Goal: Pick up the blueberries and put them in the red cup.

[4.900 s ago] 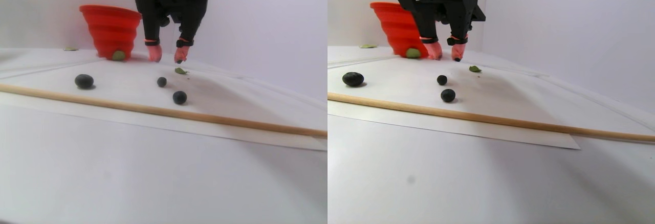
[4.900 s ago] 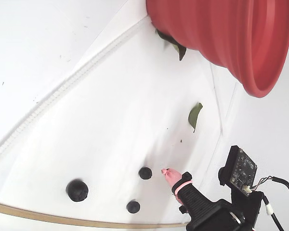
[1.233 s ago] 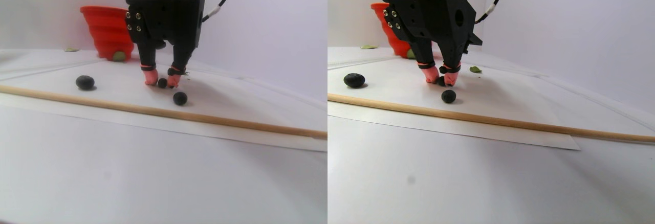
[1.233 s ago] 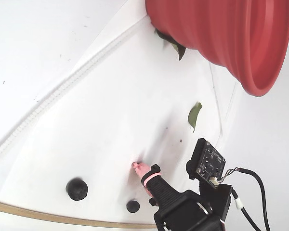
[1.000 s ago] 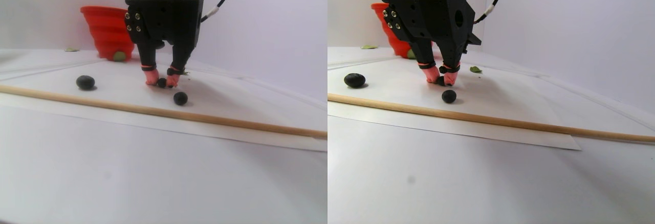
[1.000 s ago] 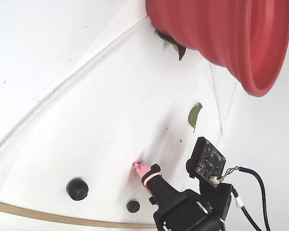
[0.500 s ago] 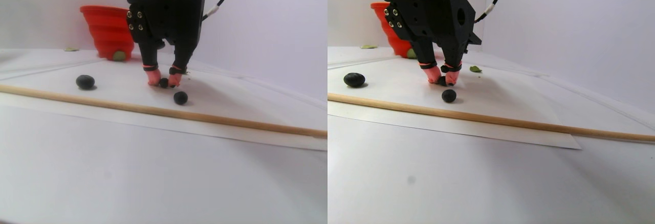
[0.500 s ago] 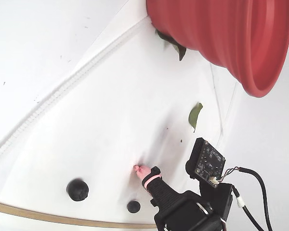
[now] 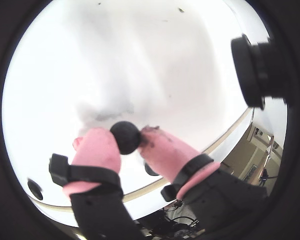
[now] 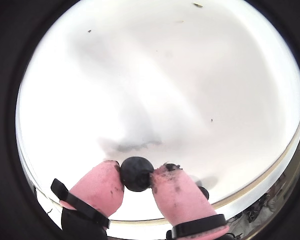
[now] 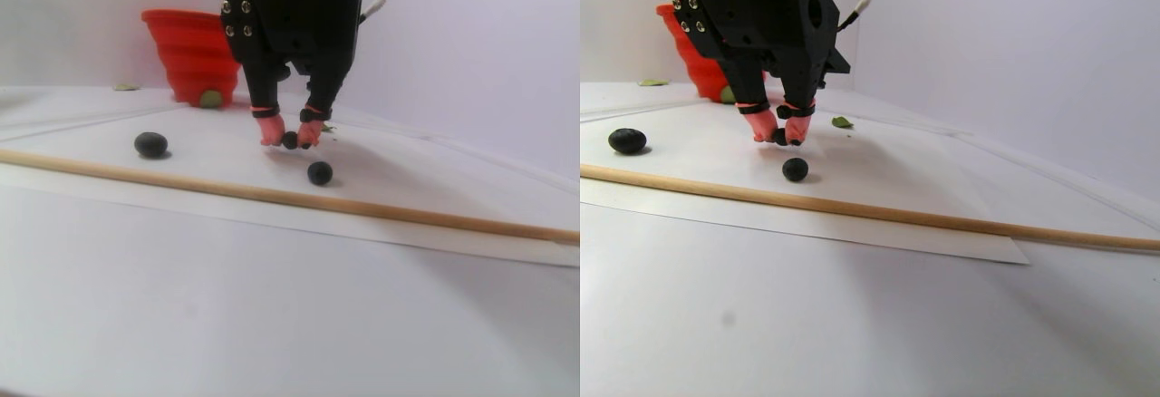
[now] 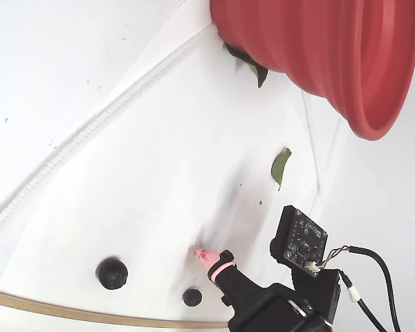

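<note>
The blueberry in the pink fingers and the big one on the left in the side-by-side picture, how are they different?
The held blueberry is pinched in the gripper; the big blueberry lies alone on the white sheet. The held blueberry looks smaller and round; the big blueberry looks larger and a bit oval. The held blueberry is nearer the red cup. Both are dark, matte and ball-like.

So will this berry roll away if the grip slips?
Probably. The berry is round and smooth, so it would likely roll on the flat white sheet. Only the pink fingertips pinch its sides, a small contact. It looks light, so gentle pressure should hold.
</note>
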`<move>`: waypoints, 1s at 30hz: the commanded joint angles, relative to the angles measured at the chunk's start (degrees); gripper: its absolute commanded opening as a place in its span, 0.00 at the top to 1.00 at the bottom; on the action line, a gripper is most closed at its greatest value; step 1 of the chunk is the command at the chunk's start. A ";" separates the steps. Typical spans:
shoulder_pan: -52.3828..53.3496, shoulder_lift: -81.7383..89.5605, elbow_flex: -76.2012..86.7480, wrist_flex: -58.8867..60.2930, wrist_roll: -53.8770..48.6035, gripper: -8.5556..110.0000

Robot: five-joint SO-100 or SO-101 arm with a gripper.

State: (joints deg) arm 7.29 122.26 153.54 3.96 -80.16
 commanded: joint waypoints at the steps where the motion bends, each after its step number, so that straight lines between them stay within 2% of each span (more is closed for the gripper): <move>1: 1.23 6.24 -1.76 1.05 -0.88 0.85; 30: -8.17 23.20 -9.49 16.61 -5.36 0.84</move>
State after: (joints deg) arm -0.18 141.15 149.06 20.39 -84.46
